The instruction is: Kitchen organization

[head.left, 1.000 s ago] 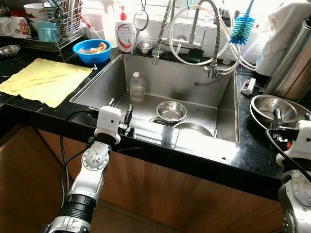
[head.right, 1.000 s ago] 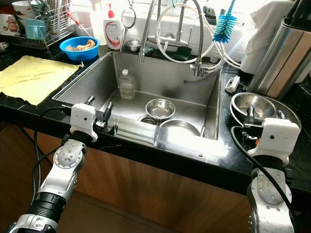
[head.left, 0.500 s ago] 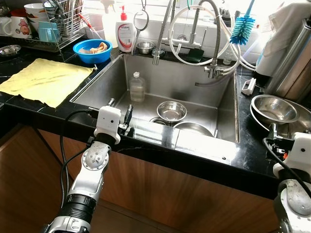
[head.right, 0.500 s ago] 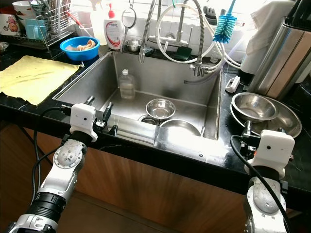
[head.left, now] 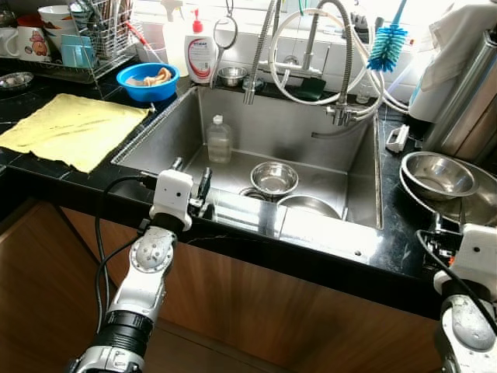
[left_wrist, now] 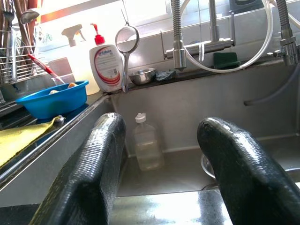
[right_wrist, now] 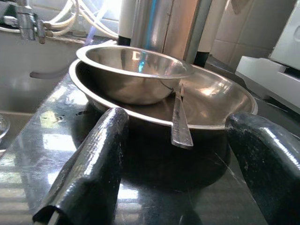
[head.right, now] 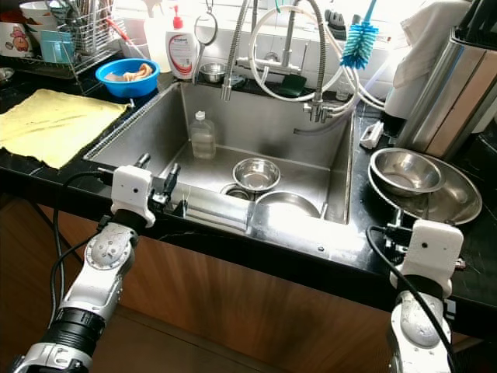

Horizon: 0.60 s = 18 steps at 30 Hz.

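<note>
Sink (head.left: 363, 167): stainless basin set in a black bench (head.left: 396, 237). Holds a small steel bowl (head.left: 273, 176) beside the drain, a larger bowl (head.left: 308, 206) near the front wall, and a clear plastic bottle (head.left: 219, 140) upright against the back wall; likely left there for washing.

Right of the sink: a wide steel basin (right_wrist: 211, 101) on the bench with a smaller steel bowl (right_wrist: 133, 70) nested inside it, stacked to save room. A flat steel utensil (right_wrist: 180, 119), type unclear, leans over the basin's rim.

Right gripper (right_wrist: 187, 176): low at the bench edge, fingers spread wide and empty, aimed at the nested pair just ahead without touching it. Probably lined up for a grasp on the rim.

Left gripper (left_wrist: 166, 171): fingers apart, holding nothing, poised over the sink's front edge and facing the bottle.

Left of the sink: a yellow cloth (head.left: 70, 128) spread flat, probably as a drying mat; a blue bowl (head.left: 147, 80) with food scraps; a soap dispenser (head.left: 199, 54); a dish rack (head.left: 93, 35). A blue bottle brush (head.left: 386, 43) hangs by the tap.

Progress: early, judging by items unsorted.
</note>
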Motion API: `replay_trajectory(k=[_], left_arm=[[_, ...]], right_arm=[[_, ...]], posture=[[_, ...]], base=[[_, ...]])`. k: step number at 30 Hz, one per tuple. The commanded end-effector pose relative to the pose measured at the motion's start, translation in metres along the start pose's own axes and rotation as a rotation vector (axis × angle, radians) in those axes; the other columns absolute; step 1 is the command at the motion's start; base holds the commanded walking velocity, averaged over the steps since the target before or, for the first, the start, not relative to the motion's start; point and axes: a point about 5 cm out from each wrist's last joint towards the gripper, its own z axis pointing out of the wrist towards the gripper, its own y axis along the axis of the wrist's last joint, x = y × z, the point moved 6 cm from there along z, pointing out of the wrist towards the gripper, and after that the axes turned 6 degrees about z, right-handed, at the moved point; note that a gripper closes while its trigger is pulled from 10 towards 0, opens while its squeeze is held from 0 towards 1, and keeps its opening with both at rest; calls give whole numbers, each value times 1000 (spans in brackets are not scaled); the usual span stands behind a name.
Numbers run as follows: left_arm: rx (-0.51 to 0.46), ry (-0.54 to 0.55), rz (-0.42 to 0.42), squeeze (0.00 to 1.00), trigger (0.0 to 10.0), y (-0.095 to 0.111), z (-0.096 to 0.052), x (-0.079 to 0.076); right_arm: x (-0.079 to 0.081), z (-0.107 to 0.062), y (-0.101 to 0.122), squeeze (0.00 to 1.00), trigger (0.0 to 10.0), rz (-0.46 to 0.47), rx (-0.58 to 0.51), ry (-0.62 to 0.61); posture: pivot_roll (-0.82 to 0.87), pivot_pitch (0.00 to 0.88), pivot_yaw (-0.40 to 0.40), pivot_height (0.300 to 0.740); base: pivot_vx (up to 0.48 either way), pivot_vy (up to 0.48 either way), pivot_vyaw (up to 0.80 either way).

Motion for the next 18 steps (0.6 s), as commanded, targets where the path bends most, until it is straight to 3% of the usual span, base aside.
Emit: replay_trajectory(k=[1, 2, 3, 4, 5, 18], left_arm=[[-9, -1, 11, 0, 10000, 2, 2, 2], [-9, 0, 11, 0, 10000, 2, 2, 2], [-8, 0, 11, 0, 10000, 2, 2, 3], [-8, 0, 11, 0, 10000, 2, 2, 2], [-8, 0, 11, 0, 10000, 2, 2, 2], [-5, 1, 12, 0, 10000, 1, 1, 3]], right_arm=[[-4, 2, -4, 0, 10000, 25, 18, -22], [-3, 2, -3, 0, 10000, 31, 17, -20], [-3, 2, -3, 0, 4549, 26, 17, -16], [-2, 2, -2, 0, 2706, 19, 13, -13], [-2, 3, -2, 0, 0, 19, 11, -12], [1, 7, 0, 0, 0, 50, 13, -18]], posture=[[24, 0, -30, 740], [24, 0, -30, 740], [22, 0, -29, 740], [25, 0, -32, 740], [25, 0, -32, 740], [28, 0, -32, 740]], base=[[0, 0, 0], [0, 0, 0], [0, 0, 0], [0, 0, 0], [0, 0, 0], [0, 0, 0]])
